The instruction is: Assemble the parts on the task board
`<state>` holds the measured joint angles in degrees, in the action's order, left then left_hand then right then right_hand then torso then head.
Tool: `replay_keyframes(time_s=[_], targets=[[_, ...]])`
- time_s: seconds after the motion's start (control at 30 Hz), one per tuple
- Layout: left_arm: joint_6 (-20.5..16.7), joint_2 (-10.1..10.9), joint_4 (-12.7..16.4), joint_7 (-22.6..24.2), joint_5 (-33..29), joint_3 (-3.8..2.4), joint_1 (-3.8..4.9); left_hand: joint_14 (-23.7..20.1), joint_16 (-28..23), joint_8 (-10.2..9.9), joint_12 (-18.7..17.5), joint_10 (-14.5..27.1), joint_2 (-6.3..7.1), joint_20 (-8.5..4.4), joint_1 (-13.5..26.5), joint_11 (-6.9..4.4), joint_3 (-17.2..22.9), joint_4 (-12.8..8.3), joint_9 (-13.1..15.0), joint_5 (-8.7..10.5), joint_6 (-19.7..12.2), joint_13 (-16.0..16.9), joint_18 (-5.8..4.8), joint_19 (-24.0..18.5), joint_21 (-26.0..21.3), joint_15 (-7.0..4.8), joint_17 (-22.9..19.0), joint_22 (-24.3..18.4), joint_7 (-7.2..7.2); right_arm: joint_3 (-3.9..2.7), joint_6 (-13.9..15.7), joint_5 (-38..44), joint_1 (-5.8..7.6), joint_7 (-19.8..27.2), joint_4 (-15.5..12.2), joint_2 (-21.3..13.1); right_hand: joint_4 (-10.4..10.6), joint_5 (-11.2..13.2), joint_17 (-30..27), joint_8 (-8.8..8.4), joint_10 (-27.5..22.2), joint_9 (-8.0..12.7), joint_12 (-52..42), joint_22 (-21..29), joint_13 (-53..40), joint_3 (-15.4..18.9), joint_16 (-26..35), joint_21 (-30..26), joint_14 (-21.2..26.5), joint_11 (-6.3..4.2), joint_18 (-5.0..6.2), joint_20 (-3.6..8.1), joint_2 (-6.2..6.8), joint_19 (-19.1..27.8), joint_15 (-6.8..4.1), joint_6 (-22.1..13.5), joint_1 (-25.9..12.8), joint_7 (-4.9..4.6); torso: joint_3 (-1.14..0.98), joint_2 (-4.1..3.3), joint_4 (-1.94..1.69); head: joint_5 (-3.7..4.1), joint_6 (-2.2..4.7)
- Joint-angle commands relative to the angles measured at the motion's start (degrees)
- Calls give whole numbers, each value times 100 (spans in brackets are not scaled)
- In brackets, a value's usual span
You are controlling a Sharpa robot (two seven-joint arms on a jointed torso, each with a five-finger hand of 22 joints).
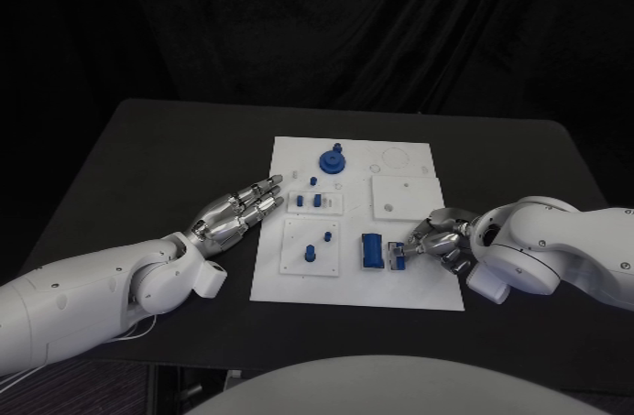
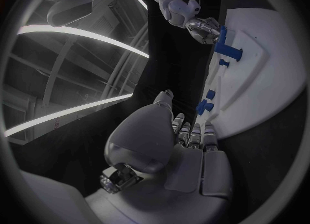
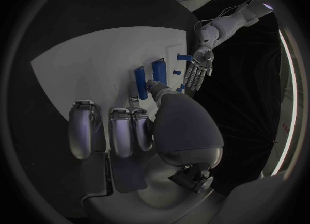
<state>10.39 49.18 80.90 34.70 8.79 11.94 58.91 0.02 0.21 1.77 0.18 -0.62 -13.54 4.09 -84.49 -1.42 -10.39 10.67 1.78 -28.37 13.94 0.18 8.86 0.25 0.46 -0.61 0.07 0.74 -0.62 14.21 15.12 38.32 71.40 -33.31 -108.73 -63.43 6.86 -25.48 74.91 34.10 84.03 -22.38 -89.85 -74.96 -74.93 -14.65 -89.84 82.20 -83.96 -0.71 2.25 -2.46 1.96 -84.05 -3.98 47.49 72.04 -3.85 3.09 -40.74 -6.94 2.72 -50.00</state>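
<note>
The matte black surface (image 1: 158, 158) carries the flat white rectangular task board (image 1: 350, 291), a smooth plate with raised square panels. The left hand (image 1: 238, 213), silver and segmented, hovers just beside the board's left edge, fingers straight and slightly apart, holding nothing. The right hand (image 1: 436, 241) is raised over the board's right side, fingers curled at a blue block-shaped part (image 1: 374, 251); whether it grips the block I cannot tell. A round blue part (image 1: 332, 162) stands near the board's far edge, and small blue pegs (image 1: 311, 200) sit mid-board.
</note>
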Motion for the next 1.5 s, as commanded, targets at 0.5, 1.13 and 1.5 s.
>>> replay_keyframes(time_s=[0.5, 1.13, 1.5], targets=[[53, -22, -35, -132, -2, 15, -32, -2, -21, 11, 6, -17, -39, 43, 5, 37, 24, -5, 5, -29, -2, 6, -7, -2, -23, 37, -7, -5, -15, 0, 5, 35, -20, 39, 19, 43, 378, 772, 1446, -123, 597, 85, -15, -1186, -1507, 296, 2, -122, -591, 105, 13, -42, 144, -173, 63, -57, -474, -74, 3, -8, -9, -4, 0], [51, -20, -41, -137, -2, 15, -47, -2, -21, 9, 4, -11, -42, 47, 9, 37, 30, -10, 4, -31, -14, 4, -9, -2, -23, 43, -7, -5, -17, 0, -122, 591, -20, -40, -30, -61, 989, 2229, 1462, -35, 597, 40, -15, -1170, -1507, 956, -3, -179, -594, 148, 27, -90, 473, -151, 107, -269, -849, -119, 1, -7, -5, -28, 0], [-79, 12, 19, 64, -2, 15, -52, -2, -21, 24, 12, -37, -13, 66, -4, 37, 48, -60, 13, -72, 53, 11, -14, 3, -19, 70, -7, 6, -18, 1, 989, 1381, -18, 1135, -189, -425, 995, 2143, 1509, 421, 597, -169, -15, -1211, -1507, 917, -16, -63, -604, 79, -2, -48, 236, -208, 53, -176, -1045, -31, 3, -4, -6, -63, 0]])
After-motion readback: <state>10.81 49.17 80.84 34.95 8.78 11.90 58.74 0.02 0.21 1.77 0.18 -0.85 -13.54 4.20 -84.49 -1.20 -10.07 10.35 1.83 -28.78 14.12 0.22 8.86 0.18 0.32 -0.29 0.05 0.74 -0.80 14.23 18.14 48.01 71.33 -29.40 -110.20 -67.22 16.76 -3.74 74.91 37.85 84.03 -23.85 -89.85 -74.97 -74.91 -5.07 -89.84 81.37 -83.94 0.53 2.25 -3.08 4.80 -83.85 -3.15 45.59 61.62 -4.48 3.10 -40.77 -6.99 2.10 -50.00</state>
